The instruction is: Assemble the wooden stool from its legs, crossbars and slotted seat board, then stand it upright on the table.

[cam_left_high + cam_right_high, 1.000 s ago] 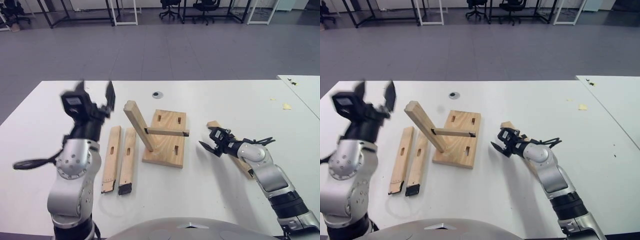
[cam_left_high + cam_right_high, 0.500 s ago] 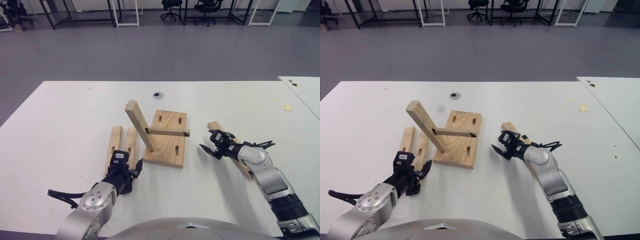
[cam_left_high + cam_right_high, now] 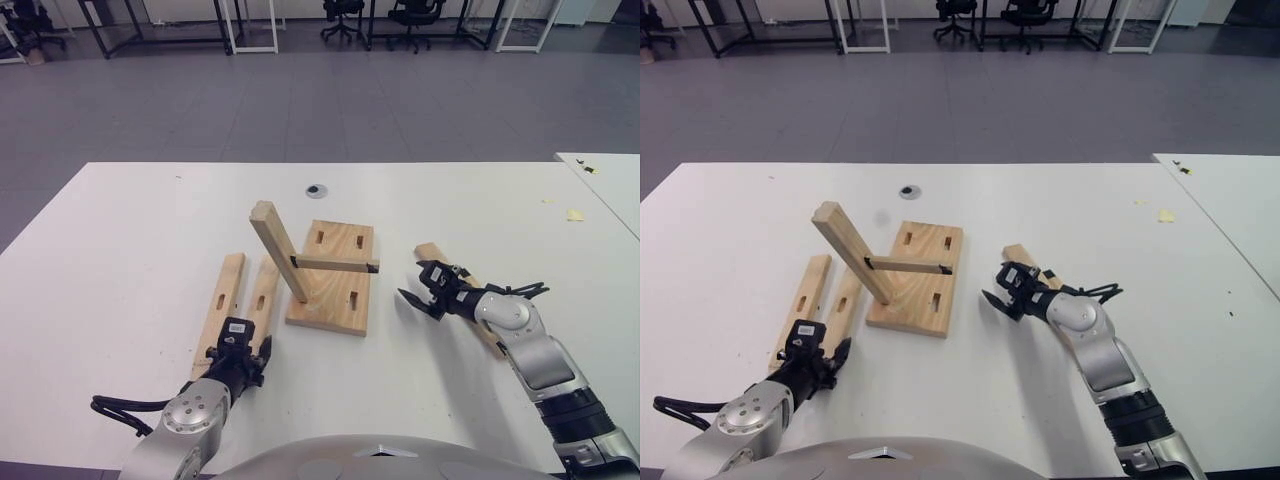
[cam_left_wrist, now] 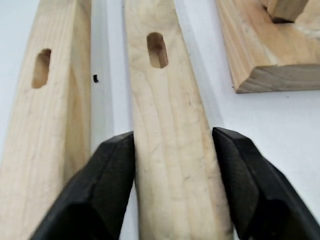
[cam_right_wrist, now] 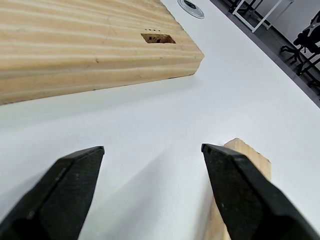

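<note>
Left tool (image 4: 172, 135): closed on the near end of the inner leg (image 4: 167, 95), one finger against each long side. That leg lies flat on the surface (image 3: 130, 230), just beside the outer leg (image 4: 47, 130) and left of the seat board (image 3: 340, 290). Right tool (image 5: 152, 148): spread wide, empty. Judgement: solid wood, stiff, fairly light, smooth-sided. An end grip may let it droop or twist, so a hold nearer the slot is advised.

Bright even overhead light, soft shadows

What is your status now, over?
Left tool clamps flat leg. Right tool open, empty, near seat. Slanted leg with crossbar on seat. Another leg lies close beside.
</note>
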